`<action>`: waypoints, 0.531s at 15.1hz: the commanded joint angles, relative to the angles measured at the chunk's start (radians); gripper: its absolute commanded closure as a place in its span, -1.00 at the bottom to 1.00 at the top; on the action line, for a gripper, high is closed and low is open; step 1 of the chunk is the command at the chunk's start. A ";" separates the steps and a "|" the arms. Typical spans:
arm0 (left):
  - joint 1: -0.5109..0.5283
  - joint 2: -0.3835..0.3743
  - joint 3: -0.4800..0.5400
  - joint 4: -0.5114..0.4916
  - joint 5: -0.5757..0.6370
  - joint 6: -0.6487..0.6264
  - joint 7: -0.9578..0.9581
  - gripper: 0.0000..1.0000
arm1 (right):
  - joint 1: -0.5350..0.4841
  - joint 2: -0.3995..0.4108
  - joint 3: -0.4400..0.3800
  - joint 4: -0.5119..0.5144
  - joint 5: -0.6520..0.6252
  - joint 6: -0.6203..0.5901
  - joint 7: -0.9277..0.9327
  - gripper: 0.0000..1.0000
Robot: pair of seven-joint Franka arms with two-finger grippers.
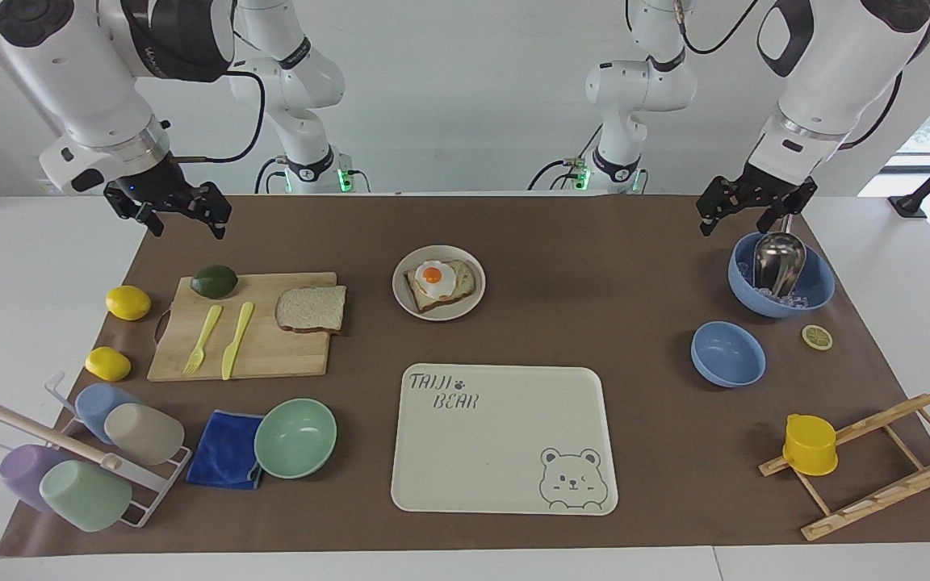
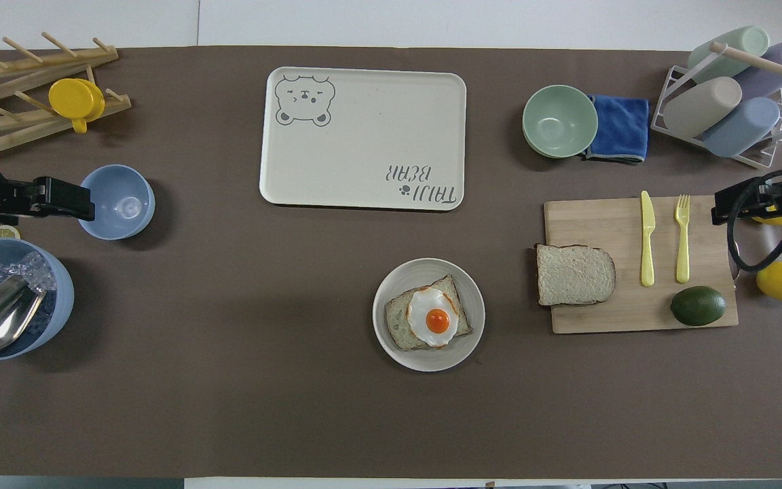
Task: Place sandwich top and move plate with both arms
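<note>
The sandwich top, a pale bread slice with a brown crust, lies flat on the end of the wooden cutting board that is closest to the plate; it also shows in the overhead view. The plate is beside the board and holds a toast slice with a fried egg. My right gripper hangs open and empty in the air at the right arm's end of the table. My left gripper hangs open and empty in the air near the small blue bowl.
The board also holds an avocado, a yellow fork and a knife. Two lemons lie beside it. The bear-print tray, mint bowl, blue cloth, cup rack, small blue bowl and wooden rack lie farther out.
</note>
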 commanded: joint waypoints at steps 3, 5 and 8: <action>-0.003 -0.009 0.004 0.006 0.018 -0.018 0.000 -1.00 | -0.002 -0.009 0.005 -0.001 -0.014 -0.016 -0.016 -1.00; -0.003 -0.009 0.004 0.006 0.018 -0.018 0.000 -1.00 | -0.002 -0.009 0.003 -0.001 -0.006 -0.015 -0.007 -1.00; -0.003 -0.009 0.004 0.006 0.018 -0.018 0.000 -1.00 | -0.002 -0.009 0.002 0.001 -0.005 -0.015 -0.015 -1.00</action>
